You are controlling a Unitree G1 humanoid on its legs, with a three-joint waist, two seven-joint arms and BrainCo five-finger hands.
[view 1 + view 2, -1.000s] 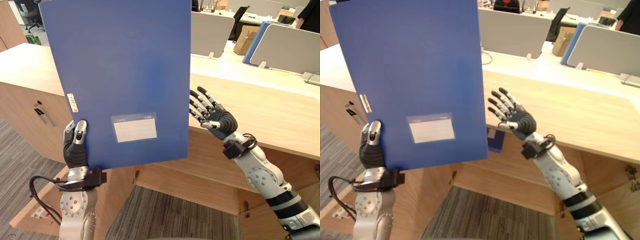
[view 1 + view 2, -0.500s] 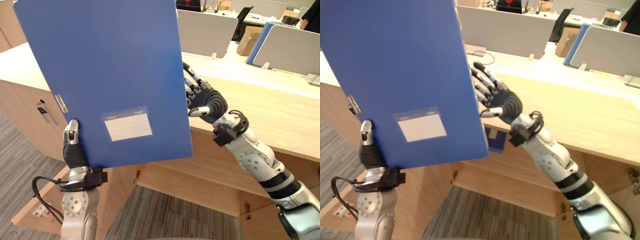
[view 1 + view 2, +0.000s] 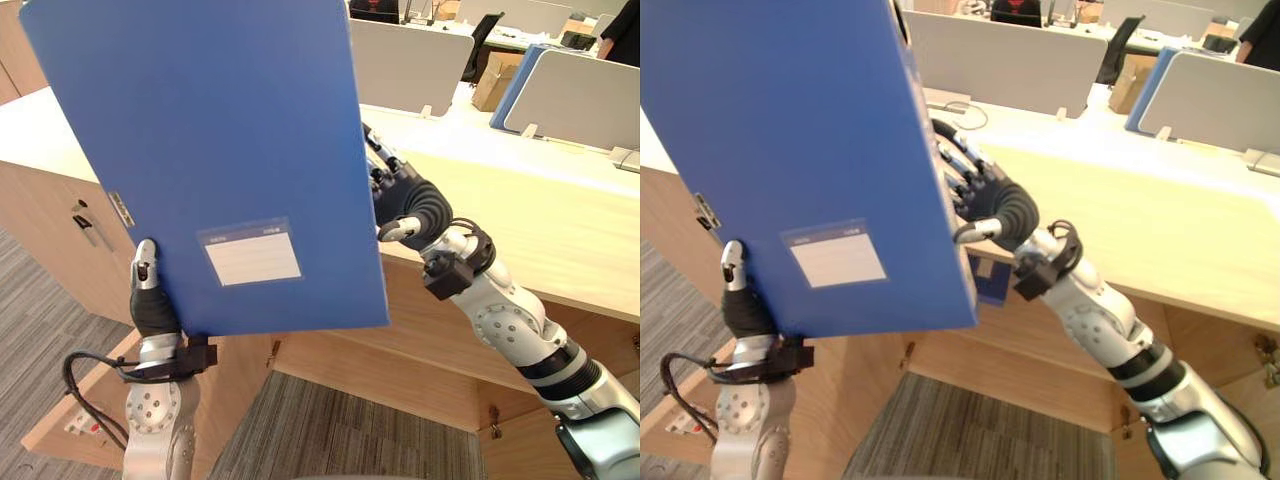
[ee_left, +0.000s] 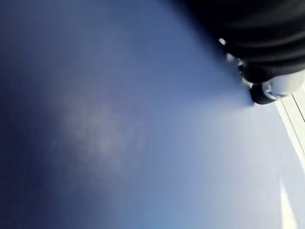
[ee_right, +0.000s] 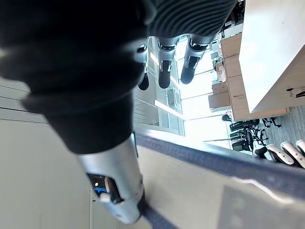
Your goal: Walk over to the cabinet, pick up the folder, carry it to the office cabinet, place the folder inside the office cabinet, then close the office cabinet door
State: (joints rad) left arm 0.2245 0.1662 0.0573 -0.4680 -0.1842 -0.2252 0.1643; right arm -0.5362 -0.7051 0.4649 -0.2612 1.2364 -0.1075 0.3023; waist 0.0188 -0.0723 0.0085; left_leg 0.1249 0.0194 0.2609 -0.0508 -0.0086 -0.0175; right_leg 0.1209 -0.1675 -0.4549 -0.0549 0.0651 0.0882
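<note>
Left eye view — folder (image 3: 220, 130), left hand (image 3: 152, 305)

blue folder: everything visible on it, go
The blue folder is a large flat rectangle, smooth and plastic-looking, closed, held upright with a slight tilt before the wooden counter. A pale label pocket sits low on its face, and a small light tab is near its left edge. The left hand pinches its lower left corner, thumb on the face. The right hand lays straight fingers against its right edge.
</note>
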